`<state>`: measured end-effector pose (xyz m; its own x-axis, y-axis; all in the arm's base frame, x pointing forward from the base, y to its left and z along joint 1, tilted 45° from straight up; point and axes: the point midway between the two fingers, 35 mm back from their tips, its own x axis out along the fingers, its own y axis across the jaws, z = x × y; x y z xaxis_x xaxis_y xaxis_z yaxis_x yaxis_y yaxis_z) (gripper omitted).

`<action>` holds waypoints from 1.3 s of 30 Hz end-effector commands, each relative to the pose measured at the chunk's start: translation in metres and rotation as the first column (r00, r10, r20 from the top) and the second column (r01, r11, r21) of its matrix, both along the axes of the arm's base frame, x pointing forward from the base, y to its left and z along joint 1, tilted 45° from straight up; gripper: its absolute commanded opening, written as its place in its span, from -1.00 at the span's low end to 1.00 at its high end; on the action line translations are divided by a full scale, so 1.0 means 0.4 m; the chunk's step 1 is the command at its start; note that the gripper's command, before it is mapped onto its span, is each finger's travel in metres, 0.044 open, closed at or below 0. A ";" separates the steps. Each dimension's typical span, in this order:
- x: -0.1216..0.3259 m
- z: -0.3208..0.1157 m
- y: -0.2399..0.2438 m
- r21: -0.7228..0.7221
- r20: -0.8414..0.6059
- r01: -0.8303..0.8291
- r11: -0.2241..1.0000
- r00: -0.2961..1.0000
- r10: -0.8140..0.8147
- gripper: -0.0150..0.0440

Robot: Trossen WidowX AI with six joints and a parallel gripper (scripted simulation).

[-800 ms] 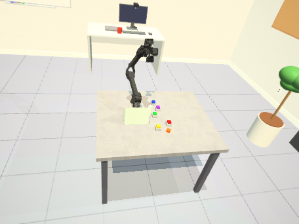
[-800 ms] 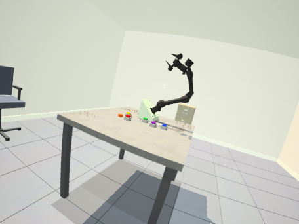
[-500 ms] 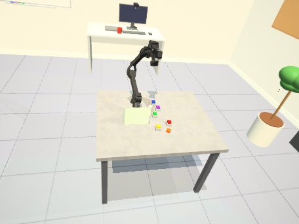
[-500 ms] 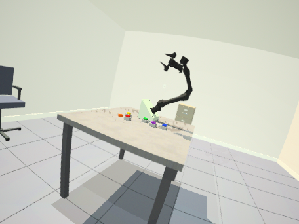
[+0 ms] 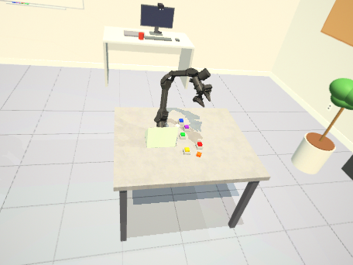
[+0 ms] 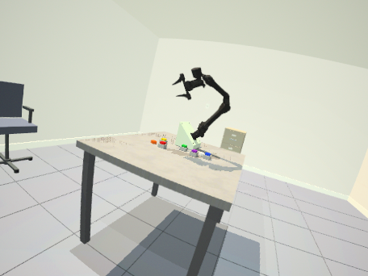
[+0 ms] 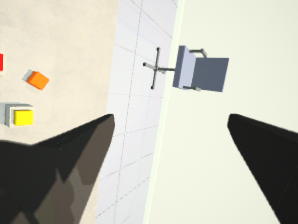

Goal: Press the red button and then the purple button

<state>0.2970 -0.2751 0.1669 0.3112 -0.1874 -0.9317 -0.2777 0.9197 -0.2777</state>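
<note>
The red button (image 5: 200,144) (image 6: 162,143) sits in a pale housing on the table; a sliver of it shows at the left edge of the wrist view (image 7: 1,62). The purple button (image 5: 186,126) (image 6: 194,151) stands between the blue and green buttons and is out of the wrist view. My gripper (image 5: 206,102) (image 6: 175,90) (image 7: 170,119) is open, with nothing between its fingers. It hangs high above the table, well clear of both buttons.
Other buttons are blue (image 5: 181,120) (image 6: 207,154), green (image 5: 183,134) (image 6: 184,146) and yellow (image 5: 186,149) (image 6: 164,140) (image 7: 23,118). An orange block (image 5: 199,154) (image 6: 153,142) (image 7: 38,80) lies near the red and yellow buttons. A pale green panel (image 5: 162,137) (image 6: 183,135) stands beside the arm's base.
</note>
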 end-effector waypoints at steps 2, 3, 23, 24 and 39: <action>0.053 -0.184 0.125 0.314 -0.093 -0.012 0.949 0.995 0.044 0.86; 0.060 -0.217 0.152 0.371 -0.115 -0.005 0.929 0.992 0.052 0.86; 0.049 -0.499 0.468 0.776 -0.404 0.262 0.574 0.905 0.133 0.69; 0.048 -0.523 0.490 0.776 -0.404 0.262 0.573 0.905 0.133 0.60; 0.037 -0.590 0.559 0.778 -0.403 0.261 0.571 0.905 0.135 -0.42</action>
<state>0.3114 -0.0524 -0.0691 -0.0854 0.6864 -0.7222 -0.1092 0.7140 0.6916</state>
